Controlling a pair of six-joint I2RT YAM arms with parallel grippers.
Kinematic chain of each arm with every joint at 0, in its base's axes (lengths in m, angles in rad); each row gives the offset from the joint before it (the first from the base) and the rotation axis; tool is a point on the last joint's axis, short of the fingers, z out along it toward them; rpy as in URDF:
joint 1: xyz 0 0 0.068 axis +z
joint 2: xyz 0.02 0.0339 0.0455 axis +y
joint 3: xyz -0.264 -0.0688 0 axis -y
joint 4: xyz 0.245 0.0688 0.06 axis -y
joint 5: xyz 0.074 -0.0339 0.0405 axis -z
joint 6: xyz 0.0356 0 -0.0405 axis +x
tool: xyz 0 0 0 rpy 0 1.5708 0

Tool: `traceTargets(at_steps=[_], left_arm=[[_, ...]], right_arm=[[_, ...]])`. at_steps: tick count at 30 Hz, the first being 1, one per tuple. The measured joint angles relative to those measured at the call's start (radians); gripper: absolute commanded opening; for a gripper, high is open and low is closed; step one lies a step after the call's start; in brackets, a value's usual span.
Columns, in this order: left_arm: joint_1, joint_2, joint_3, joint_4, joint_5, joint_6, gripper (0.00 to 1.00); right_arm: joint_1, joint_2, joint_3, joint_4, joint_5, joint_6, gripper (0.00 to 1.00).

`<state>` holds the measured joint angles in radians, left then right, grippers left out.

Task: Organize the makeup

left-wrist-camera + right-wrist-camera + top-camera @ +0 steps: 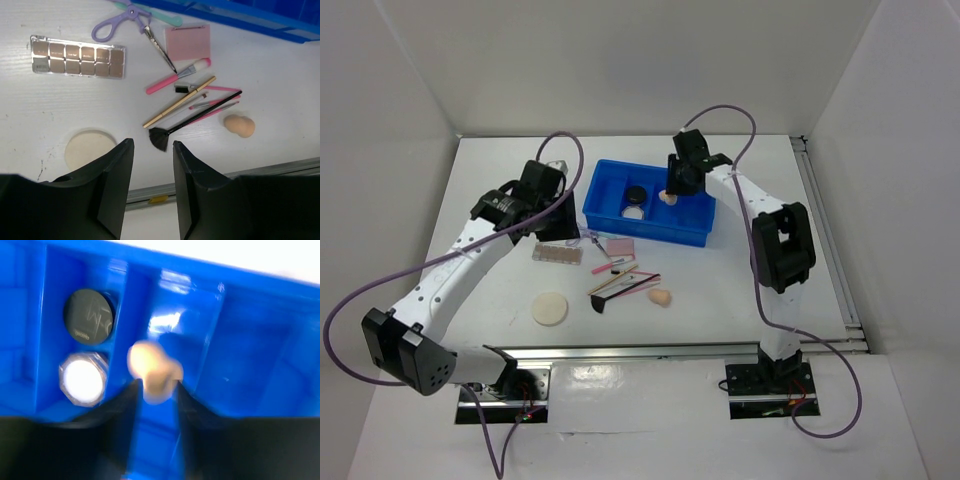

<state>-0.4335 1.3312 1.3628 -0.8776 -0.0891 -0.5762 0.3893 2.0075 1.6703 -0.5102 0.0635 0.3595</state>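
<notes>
Landmark: blue divided tray, set toward the far middle of the white table.

Right arm: rises from its base, folds at the elbow off the tray's right end, and reaches left across the tray with the wrist tipped down. Right gripper hangs over the tray's interior, its fingers pinched on a peach sponge. The sponge is above the middle of the tray, by a divider. The wrist view is blurred, so the exact compartment cannot be told.

Inside the tray, in a compartment of its left half:
- black round compact, on the far side
- clear jar with white contents, just beside the compact on the near side

Left arm: stretches diagonally from its base toward the tray's left end, wrist bent downward. Left gripper hovers above the table off the tray's near-left corner, fingers spread apart with nothing between them.

On the table, on the near side of the tray:
- pink square pad, just beside the tray's front wall
- purple eyelash curler, at the tray's near-left corner
- brown-pink palette, left of the tray's left end
- thin sticks, a loose crossing bundle nearer than the pad
- black fan brush, bristles on the bundle's side away from the tray
- second peach sponge, just past the bundle
- cream round puff, well apart from the tray
</notes>
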Motion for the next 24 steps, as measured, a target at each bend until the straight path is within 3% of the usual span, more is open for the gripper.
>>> traceTargets(at_steps=[2, 10, 12, 15, 18, 24], left_arm=[[0.000, -0.005, -0.021, -0.008, -0.001, -0.002, 0.50], [0.008, 0.012, -0.048, -0.015, -0.002, -0.007, 0.50], [0.008, 0.024, -0.048, -0.014, -0.006, -0.012, 0.50], [0.008, 0.039, -0.051, -0.010, -0.024, -0.034, 0.50], [0.008, 0.042, -0.075, -0.008, -0.045, -0.058, 0.52], [0.008, 0.041, -0.228, -0.012, -0.079, -0.143, 0.61]], right_arm=[[0.000, 0.035, 0.043, 0.000, -0.005, 0.004, 0.58], [0.002, -0.060, -0.012, 0.000, -0.015, -0.018, 0.56], [0.003, -0.167, -0.124, 0.017, -0.030, -0.026, 0.62], [0.016, -0.348, -0.291, 0.009, -0.084, -0.030, 0.80], [0.063, -0.504, -0.442, -0.010, -0.118, -0.016, 0.87], [0.200, -0.644, -0.685, -0.050, -0.172, 0.043, 0.88]])
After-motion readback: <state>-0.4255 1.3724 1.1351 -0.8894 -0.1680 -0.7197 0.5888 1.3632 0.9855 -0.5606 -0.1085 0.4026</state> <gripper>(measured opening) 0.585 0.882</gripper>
